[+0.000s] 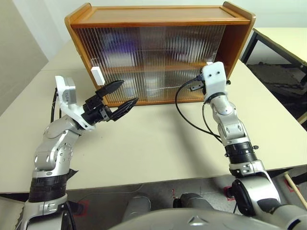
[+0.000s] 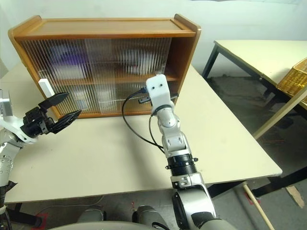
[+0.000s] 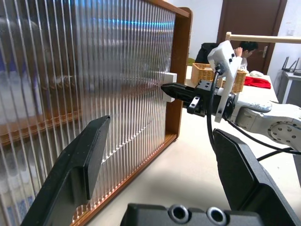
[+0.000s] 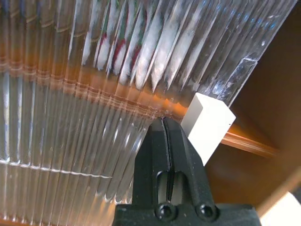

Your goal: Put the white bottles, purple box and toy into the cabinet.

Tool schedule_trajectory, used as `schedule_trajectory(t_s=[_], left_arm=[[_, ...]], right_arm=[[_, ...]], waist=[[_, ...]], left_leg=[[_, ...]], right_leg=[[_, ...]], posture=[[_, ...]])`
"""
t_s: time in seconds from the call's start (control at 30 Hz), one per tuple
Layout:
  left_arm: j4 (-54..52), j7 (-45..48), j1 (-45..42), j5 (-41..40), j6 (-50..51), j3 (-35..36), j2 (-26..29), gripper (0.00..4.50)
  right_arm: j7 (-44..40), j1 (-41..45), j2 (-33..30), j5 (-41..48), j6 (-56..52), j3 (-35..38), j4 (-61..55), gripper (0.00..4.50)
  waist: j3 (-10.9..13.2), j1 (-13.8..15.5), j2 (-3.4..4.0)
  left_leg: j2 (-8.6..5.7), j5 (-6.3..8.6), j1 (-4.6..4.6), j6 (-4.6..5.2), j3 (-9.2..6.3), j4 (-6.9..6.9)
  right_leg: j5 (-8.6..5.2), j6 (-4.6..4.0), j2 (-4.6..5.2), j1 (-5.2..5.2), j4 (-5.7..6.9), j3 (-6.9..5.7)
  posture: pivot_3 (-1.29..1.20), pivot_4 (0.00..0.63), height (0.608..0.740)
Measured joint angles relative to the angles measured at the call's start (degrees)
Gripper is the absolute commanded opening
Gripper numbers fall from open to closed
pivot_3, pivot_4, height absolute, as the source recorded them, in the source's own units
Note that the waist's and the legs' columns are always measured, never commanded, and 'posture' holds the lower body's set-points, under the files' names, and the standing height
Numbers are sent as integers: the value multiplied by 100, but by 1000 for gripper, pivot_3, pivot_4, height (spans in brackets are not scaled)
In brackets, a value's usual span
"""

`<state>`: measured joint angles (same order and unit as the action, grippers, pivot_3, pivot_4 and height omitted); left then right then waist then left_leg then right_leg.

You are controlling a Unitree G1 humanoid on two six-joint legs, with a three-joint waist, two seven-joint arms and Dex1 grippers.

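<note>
The right tool [image 4: 168,123], fingers pressed together and holding nothing, has its tips against the ribbed sliding door right beside the white handle [image 4: 207,127], at centre frame. The left tool [image 1: 121,94] hangs spread and empty at left, near the other handle [image 1: 96,75]. The cabinet [image 1: 158,21] stands on the worktop [image 1: 158,148], upper centre; blurred purple, red and green shapes show behind its doors.

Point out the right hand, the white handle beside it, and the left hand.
right hand [image 4: 168,123], right wrist view, tips of its shut fingers.
white handle [image 4: 207,125], right wrist view, its front face.
left hand [image 1: 121,95], left eye view, gap between its open fingertips.
</note>
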<state>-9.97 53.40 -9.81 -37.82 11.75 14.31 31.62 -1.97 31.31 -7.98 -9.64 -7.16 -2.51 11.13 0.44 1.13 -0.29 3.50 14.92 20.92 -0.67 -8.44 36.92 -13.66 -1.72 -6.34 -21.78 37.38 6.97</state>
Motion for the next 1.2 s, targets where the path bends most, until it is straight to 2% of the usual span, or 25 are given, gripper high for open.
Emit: schedule_trajectory(t_s=[0.53,0.93,1.03,1.13,1.2], left_arm=[[93,40,-42,7,-12,-37,-23,4500],[116,40,-116,10,-13,-55,-22,4500],[121,42,-115,10,-14,-65,-22,4500],[125,45,-116,10,-17,-72,-23,4500],[124,46,-113,10,-19,-79,-23,4500]], right_arm=[[591,162,-358,-69,361,285,477,21],[643,226,-360,-34,440,347,623,21],[406,143,-469,-33,618,289,562,21],[90,-130,-523,-15,786,130,257,600],[-153,-378,-527,12,838,36,35,1316]], waist=[[0,-61,0],[0,-65,0],[0,-67,0],[0,-89,0],[0,-95,0]], left_leg=[[1,0,0,0,-1,0],[0,-1,0,1,-2,0],[-1,-1,0,1,-1,0],[-1,0,-1,1,9,-1],[-2,0,0,1,23,-1]], right_leg=[[4,10,-3,-1,0,1],[7,14,-3,0,-1,4],[7,15,-3,0,-1,4],[4,19,-7,0,-2,3],[3,21,-10,1,-3,2]], posture=[[8,0,740],[4,0,740],[3,0,740],[3,0,740],[3,0,740]])
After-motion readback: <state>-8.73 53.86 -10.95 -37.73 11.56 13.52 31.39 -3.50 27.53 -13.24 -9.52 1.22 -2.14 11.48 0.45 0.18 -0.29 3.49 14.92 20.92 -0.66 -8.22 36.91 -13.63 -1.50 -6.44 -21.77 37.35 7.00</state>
